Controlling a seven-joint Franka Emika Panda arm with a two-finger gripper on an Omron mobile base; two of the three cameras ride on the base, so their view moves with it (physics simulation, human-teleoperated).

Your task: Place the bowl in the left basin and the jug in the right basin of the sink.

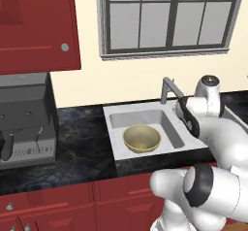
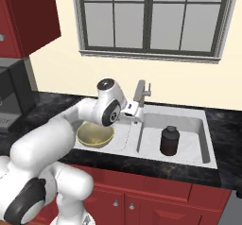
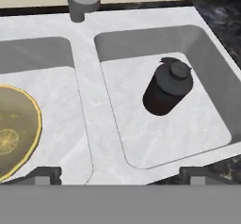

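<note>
Spread wide and holding nothing, my claw is hanging above the sink, its two dark tips showing apart at the bottom of the hand view, one over the left basin's near edge and one over the right basin's near rim. In the right base view the claw is sitting just above the divider, close in front of the faucet.

I am seeing the jug standing upright on the floor of the right basin, lid on top, clear of the walls and nearer the back than the front. From the right base camera the jug is resting in the middle of that basin.

I am seeing the bowl lying in the left basin, mouth up, partly cut off by the left edge of the hand view. From the left base camera the bowl is sitting upright on the floor of the left basin, toward its front. The right base view is showing the bowl partly behind my forearm.

Around the sink, the black marbled desk is running left to a grey coffee machine. Red cabinets are hanging above it, and a window is standing behind the faucet.
</note>
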